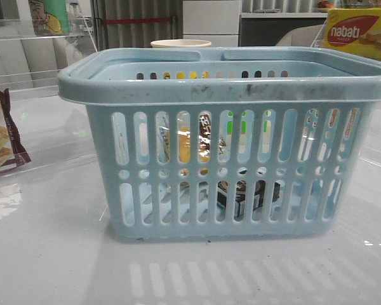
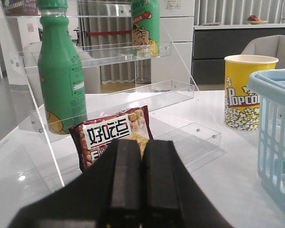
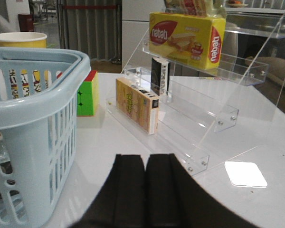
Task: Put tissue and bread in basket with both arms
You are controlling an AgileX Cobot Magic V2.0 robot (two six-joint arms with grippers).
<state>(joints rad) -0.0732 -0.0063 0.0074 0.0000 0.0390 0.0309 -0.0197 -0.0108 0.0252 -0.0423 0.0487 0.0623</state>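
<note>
The light-blue basket (image 1: 225,152) stands in the middle of the front view; its corner also shows in the left wrist view (image 2: 275,123) and the right wrist view (image 3: 33,118). Through its slots I see the bread (image 1: 185,145), a clear pack with tan-yellow slices and a dark label, leaning inside. The tissue (image 1: 247,194), a small blackish pack, lies on the basket floor. My left gripper (image 2: 141,156) is shut and empty, left of the basket. My right gripper (image 3: 146,166) is shut and empty, right of the basket. Neither arm shows in the front view.
A brown-edged cracker bag (image 2: 115,135) and green bottles (image 2: 61,76) stand on a clear shelf on the left. A popcorn cup (image 2: 248,90) is behind the basket. On the right, a clear shelf holds a yellow wafer box (image 3: 187,32) and small boxes (image 3: 137,104); a cube (image 3: 88,92) stands beside it.
</note>
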